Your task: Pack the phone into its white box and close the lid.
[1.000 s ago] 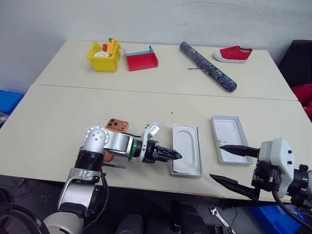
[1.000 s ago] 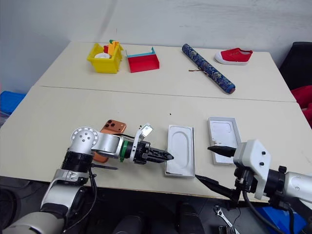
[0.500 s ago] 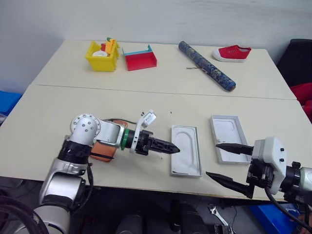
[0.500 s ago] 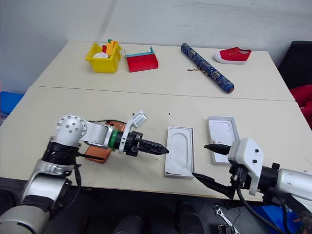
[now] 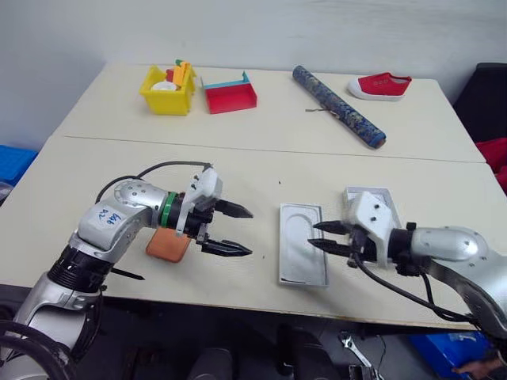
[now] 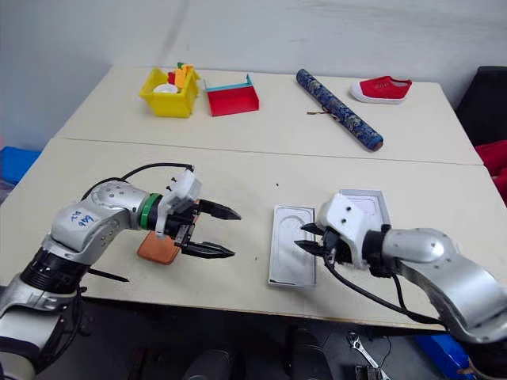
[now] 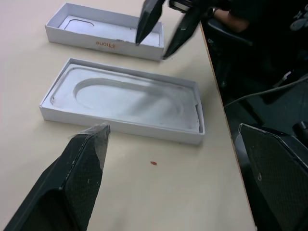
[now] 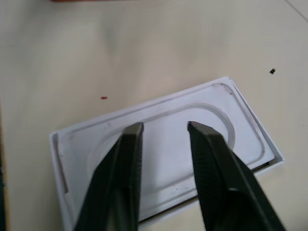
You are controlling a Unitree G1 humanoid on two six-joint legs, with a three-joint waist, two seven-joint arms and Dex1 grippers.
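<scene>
- While the phone (image 5: 168, 245) lies on the table (image 5: 95, 166) under the left arm, the left gripper (image 5: 236, 231) hangs beside it, fingers wide apart and empty.
- Right gripper (image 5: 318, 236), fingers narrowly parted and holding nothing, hovers over the plastic insert (image 8: 168, 154) seated in the white box (image 7: 120, 129), probably to lift it out.
- Beyond the box, the lid (image 7: 103, 44) lies inside-up, leaving the tray free for loading.

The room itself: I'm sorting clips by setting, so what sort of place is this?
Probably a robot test or lab space, not a home. Two plain tables pushed together against a bare wall carry unrelated props: a yellow bin of toys, a red shoe, a patterned roll, and blue crates sit on the floor.
</scene>
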